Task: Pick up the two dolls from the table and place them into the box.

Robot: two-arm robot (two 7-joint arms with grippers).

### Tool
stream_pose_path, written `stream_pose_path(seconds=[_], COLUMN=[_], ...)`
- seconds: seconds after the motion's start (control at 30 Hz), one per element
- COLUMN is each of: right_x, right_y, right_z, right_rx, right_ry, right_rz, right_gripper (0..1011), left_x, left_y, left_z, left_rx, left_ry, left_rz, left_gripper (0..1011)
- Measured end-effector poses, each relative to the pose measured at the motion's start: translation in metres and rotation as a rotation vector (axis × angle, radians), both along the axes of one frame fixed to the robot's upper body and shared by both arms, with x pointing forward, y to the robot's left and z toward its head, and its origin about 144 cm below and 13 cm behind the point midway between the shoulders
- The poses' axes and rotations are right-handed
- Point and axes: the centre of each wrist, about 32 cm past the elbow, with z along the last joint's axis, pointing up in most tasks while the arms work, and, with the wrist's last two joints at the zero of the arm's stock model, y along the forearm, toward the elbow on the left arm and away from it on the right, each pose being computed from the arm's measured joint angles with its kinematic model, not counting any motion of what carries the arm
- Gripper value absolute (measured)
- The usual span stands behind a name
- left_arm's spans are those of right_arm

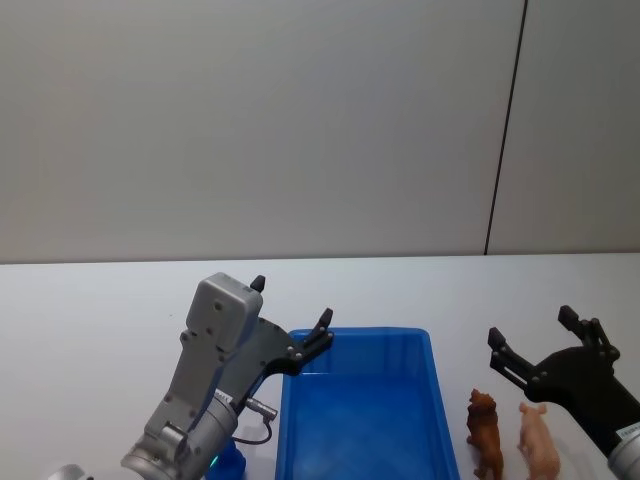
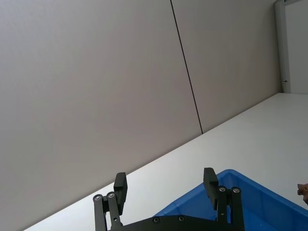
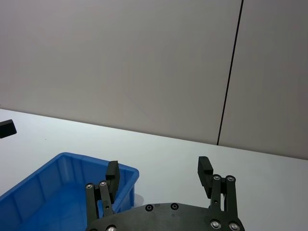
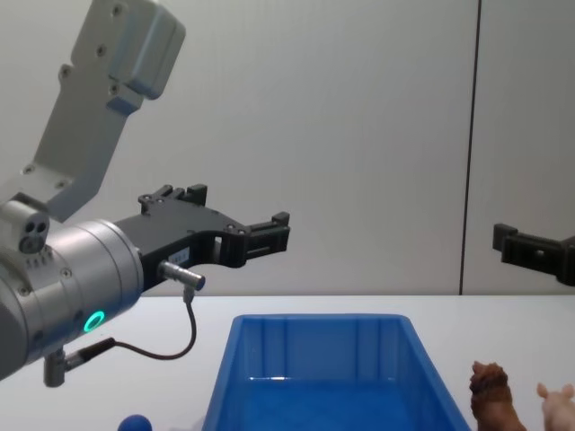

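The blue box [image 1: 380,332] stands on the white table [image 1: 90,320] in front of me, and nothing shows inside it. Just right of it stand the two dolls: a brown lion-like one [image 1: 485,430] and a pale pink one [image 1: 540,442]. My left gripper [image 1: 291,301] hovers open and empty over the box's far left corner. Beyond the dolls, my right gripper [image 1: 532,326] hangs open and empty above the table. From the chest, the box [image 4: 314,320], brown doll [image 4: 490,391] and pink doll [image 4: 557,404] sit below both the left gripper [image 4: 238,211] and the right gripper [image 4: 503,241].
A small blue rounded object [image 4: 135,424] lies near the box's front left corner, under my left arm. A grey wall with a dark vertical seam [image 1: 505,130] rises behind the table. Bare tabletop stretches to the left and beyond the box.
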Motion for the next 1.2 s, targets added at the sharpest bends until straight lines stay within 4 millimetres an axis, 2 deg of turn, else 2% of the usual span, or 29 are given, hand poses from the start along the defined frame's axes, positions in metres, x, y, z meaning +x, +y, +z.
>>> stream_pose_path(seconds=[1.2], right_x=[0.0], right_y=[0.0], right_z=[0.0], right_rx=[0.0], right_ry=[0.0], right_rz=[0.0], right_gripper=[1001], left_x=[0.0], left_y=[0.0], left_z=[0.0], left_rx=[0.0], left_ry=[0.0], left_rz=[0.0], left_gripper=[1001])
